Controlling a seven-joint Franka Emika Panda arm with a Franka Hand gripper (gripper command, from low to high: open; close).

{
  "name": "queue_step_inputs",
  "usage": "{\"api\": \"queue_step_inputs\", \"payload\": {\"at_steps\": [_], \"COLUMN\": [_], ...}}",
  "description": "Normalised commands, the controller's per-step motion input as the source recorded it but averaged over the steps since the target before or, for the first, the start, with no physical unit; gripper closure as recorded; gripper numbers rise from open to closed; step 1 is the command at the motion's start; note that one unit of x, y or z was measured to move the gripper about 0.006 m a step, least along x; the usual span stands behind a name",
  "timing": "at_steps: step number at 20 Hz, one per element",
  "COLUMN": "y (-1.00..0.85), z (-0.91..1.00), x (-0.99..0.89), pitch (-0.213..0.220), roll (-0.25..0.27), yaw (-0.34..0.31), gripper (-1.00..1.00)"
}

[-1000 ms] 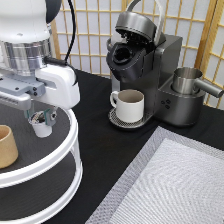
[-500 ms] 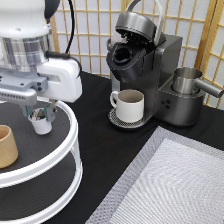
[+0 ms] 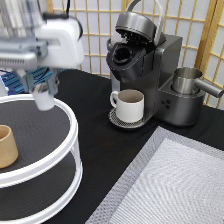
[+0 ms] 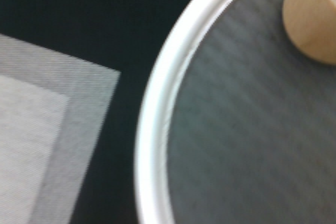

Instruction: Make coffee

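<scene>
The tan handleless cup [image 3: 7,146] stands on the upper shelf of the white-rimmed, two-tier round turntable [image 3: 70,120], below the claw and toward the exterior view's left. The claw [image 3: 44,95] hangs just over the shelf's far part, pinching the small white plastic coffee pod [image 3: 44,101] between its fingers, clear of the dark mat, apparently so it can travel freely. To the claw's right in the exterior view the dark grey pod coffee machine [image 3: 155,75] stands with its lid raised and chamber open, ready to take a pod. The cream-white handled mug [image 3: 130,105] sits on its drip tray under the spout, placed to catch the brew. Further right is a steel milk jug [image 3: 187,80]. A grey woven placemat [image 3: 170,185] lies below these.

The wrist view adds the shelf's weave, rim [image 4: 154,130] and cup edge [image 4: 315,25] beneath the claw; only the exterior view shows the pod and machine.
</scene>
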Motion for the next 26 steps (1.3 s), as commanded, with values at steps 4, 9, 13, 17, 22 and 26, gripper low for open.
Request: {"api": "queue_step_inputs", "payload": {"at_steps": [4,9,13,17,22,26], "y": [0.73,0.74,0.58,0.38,0.24,0.25], "z": [0.77,0.50,0.24,0.14,0.31,0.42], "x": [0.39,0.57,0.61,0.52,0.43,0.39], "pitch": [0.091,0.190,0.230,0.201,0.092,0.027], "roll": [0.119,0.196,0.278,0.319,0.277,0.238], "yaw": [-0.060,-0.032,-0.057,-0.111,-0.150,-0.148], "gripper": [1.00,1.00,1.00,1.00,1.00,1.00]}}
